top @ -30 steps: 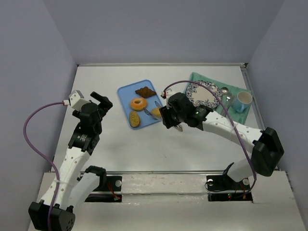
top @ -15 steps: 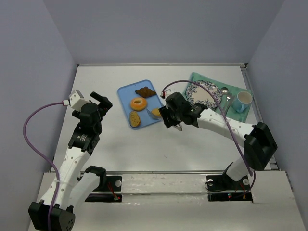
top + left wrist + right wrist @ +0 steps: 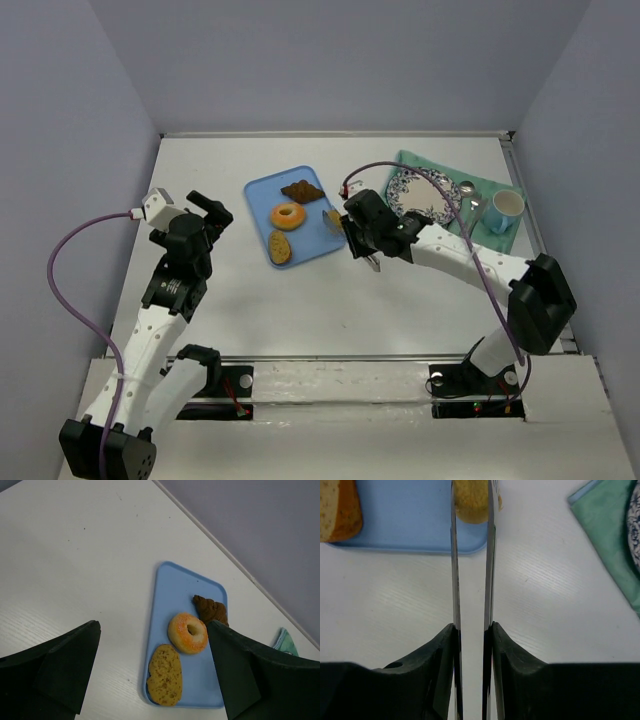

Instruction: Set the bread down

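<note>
You've got the tray (image 3: 262,200) left of the cloth (image 3: 410,160). On the tray, pastry (image 3: 300,190) behind, doughnut (image 3: 288,215) middle, roll (image 3: 280,247) in front. The bread (image 3: 332,217) sits between the right gripper (image 3: 471,495) fingers at the tray's right edge. Plate (image 3: 425,192) and cup (image 3: 506,208) are on the cloth.

Tray (image 3: 258,200): blue, rectangular, on the white worktop (image 3: 300,300).
Doughnut (image 3: 279,217): orange ring, mid-tray.
Roll (image 3: 280,247): oval, speckled brown, at the tray's near end.
Pastry (image 3: 301,190): dark brown, at the far end.
Cloth (image 3: 410,160): green, right of the tray, bearing a patterned plate (image 3: 415,190) and a pale cup (image 3: 506,207).
</note>
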`<state>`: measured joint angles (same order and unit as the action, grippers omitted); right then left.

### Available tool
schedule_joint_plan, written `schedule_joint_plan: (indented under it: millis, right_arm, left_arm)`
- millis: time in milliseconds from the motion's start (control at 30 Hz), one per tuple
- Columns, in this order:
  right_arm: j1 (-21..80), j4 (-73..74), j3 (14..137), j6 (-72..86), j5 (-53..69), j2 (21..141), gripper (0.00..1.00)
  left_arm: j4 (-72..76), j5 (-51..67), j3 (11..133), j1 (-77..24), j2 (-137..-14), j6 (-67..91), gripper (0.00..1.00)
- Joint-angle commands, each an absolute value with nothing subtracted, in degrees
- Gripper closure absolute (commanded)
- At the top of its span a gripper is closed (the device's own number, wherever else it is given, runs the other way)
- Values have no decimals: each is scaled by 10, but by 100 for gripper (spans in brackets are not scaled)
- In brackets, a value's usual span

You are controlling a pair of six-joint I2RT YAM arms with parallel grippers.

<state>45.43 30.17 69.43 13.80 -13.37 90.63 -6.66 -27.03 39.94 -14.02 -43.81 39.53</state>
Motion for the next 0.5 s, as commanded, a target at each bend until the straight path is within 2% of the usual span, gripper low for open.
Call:
schedule_joint_plan:
  millis: [0, 167, 200, 300, 467]
  right_arm:
    - [441, 274, 707, 171, -217, 832, 73]
    - [349, 266, 668, 212, -216, 774, 71]
    - [305, 265, 654, 219, -214, 766, 71]
    - [231, 265, 641, 217, -207, 770, 70]
    - [166, 249, 639, 204, -157, 802, 69]
  left_arm:
    - [-48, -287, 401, -136, -441, 399, 1]
    - [-47, -285, 400, -136, -445, 400, 1]
    - [-47, -284, 401, -136, -446, 398, 1]
    - [-46, -280, 403, -137, -451, 397, 1]
    - [-42, -279, 403, -136, -461, 396, 1]
